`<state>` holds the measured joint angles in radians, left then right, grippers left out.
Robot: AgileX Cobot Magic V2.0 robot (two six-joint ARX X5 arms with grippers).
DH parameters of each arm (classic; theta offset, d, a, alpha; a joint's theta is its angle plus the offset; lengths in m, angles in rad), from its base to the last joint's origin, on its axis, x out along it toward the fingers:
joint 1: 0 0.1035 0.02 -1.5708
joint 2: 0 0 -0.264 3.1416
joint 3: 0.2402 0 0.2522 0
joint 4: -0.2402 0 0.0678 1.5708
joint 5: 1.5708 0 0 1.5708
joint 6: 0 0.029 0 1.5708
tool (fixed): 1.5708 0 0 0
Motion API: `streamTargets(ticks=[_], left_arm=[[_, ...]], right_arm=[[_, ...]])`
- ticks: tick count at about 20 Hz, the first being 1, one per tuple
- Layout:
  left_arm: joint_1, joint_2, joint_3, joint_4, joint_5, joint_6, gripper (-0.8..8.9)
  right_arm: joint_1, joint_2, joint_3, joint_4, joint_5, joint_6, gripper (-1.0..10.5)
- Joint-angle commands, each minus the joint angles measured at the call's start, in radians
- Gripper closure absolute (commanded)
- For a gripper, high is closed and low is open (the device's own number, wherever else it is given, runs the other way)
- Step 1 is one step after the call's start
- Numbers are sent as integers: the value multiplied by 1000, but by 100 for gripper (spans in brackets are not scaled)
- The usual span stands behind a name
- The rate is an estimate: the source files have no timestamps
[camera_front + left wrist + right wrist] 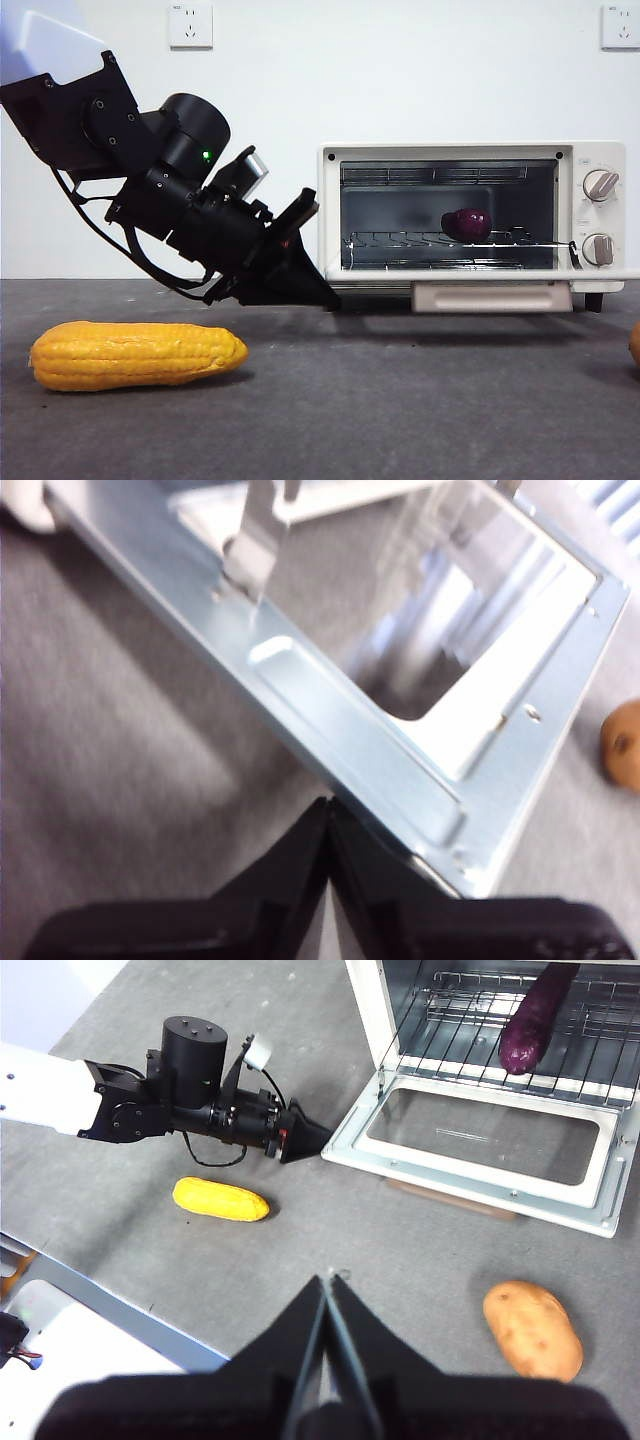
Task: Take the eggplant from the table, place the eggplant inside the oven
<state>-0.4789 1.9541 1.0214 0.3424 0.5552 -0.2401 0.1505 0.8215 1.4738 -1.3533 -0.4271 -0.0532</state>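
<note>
The dark-purple eggplant [466, 223] lies on the wire rack inside the cream-white oven [450, 150], lengthwise toward the back in the right wrist view [535, 1022]. The oven's glass door [350, 1150] hangs fully open and flat. My left gripper [325, 297] is shut and holds nothing, its tip against the door's left front corner [330, 730]. High above the table [400, 420], my right gripper [328, 1280] is shut and holds nothing.
A yellow corn cob [135, 354] lies on the table left of the oven, below the left arm. A brown potato [532, 1330] sits in front of the oven toward the right. A light-coloured edge [100, 1310] borders the table's near left.
</note>
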Motion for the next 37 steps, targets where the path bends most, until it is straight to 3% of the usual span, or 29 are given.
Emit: streamTargets(ticks=[1,8,18,21,29,33,37], left_arm=[[-3,9,7,87,29,-50,821],[5,9,114,100,11,-64,821],[38,10,248,93,-195,-37,821],[47,9,248,83,-208,-37,821],[46,-48,248,-8,-208,-8,820],[46,-156,248,-121,-212,68,820],[46,-294,248,-250,-216,68,820]], right_arm=[[2,-2,0,-22,4,-14,959],[2,-2,0,-22,19,-20,959],[2,-2,0,-22,18,-26,959],[2,-2,0,-22,18,-28,958],[2,-2,0,-22,19,-29,959],[2,-2,0,-22,19,-29,958],[2,-1,0,-22,19,-29,946]])
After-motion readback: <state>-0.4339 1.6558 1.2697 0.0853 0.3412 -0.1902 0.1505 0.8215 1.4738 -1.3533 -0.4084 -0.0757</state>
